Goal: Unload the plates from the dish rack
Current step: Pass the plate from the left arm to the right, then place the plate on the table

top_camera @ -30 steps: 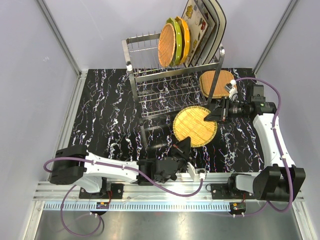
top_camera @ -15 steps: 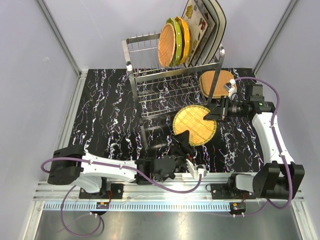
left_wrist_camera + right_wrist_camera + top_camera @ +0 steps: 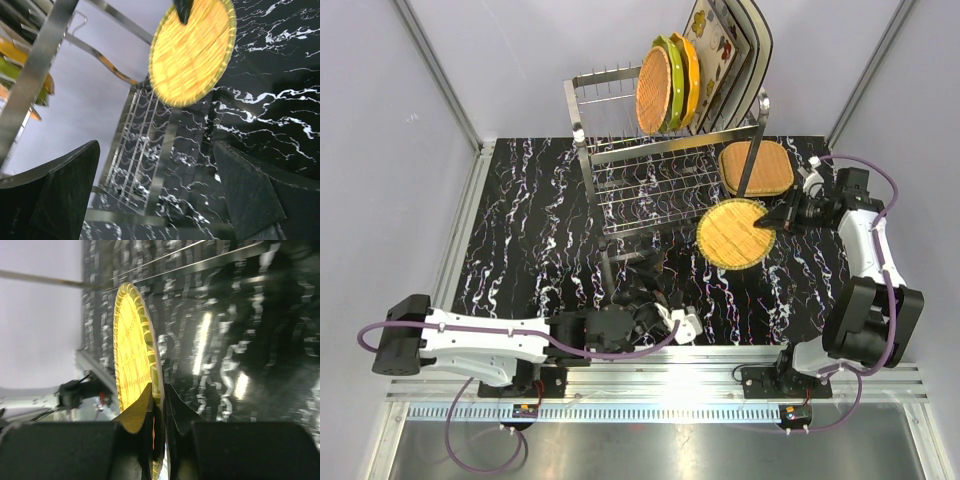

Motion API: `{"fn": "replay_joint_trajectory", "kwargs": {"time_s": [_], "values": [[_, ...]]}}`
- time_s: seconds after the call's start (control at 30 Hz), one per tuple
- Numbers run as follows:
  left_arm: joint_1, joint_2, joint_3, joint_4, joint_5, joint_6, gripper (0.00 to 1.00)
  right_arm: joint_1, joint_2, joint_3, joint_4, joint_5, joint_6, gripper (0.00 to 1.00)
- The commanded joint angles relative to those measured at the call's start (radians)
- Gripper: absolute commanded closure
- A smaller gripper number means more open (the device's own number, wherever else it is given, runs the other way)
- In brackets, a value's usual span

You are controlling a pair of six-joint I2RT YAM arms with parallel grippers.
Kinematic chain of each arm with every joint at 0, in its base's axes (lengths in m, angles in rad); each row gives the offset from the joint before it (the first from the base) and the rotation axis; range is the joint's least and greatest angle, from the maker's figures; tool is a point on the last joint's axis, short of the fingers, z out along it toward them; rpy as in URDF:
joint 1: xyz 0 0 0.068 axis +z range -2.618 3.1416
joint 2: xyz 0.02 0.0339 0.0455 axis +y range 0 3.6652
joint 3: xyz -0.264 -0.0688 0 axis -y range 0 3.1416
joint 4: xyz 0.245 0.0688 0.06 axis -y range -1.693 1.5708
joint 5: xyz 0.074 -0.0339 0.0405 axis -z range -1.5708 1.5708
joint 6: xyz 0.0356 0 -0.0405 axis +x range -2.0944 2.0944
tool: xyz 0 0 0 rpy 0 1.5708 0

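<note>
Round plate [image 3: 735, 233]: right hand [image 3: 157, 390] is pinching its rim tight, beside rack [image 3: 650, 180]; grip showing in right wrist and top external views. Left hand [image 3: 156, 145] is gaping wide, holding nothing. Other plates [image 3: 670, 85] are standing in rack.

Pale walls [image 3: 380, 150] enclose a black, white-veined tabletop [image 3: 530, 220] on three sides.

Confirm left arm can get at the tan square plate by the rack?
Probably not cleanly. The tan square plate lies by the right corner of the dish rack, and the right fingers hold the round yellow plate across the path. The left fingers are open, near the front edge.
</note>
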State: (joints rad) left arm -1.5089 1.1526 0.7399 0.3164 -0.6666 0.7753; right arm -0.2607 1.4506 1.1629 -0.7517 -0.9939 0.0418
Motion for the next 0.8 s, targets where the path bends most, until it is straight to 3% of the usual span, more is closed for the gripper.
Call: {"fn": "replay_joint_trajectory", "kwargs": {"time_s": [0.0,0.43,0.77], "values": [[0.007,-0.057,-0.008,-0.020,-0.062,-0.166,0.01,-0.053,0.017,0.027,0.026,0.064,-0.100,1.00],[0.072,-0.165,0.006,-0.089,-0.217,-0.545,0.01,-0.141,0.140,0.000,0.100,0.231,-0.200,1.00],[0.093,-0.183,0.009,-0.114,-0.249,-0.648,0.01,-0.153,0.247,0.023,0.164,0.281,-0.198,1.00]]}}
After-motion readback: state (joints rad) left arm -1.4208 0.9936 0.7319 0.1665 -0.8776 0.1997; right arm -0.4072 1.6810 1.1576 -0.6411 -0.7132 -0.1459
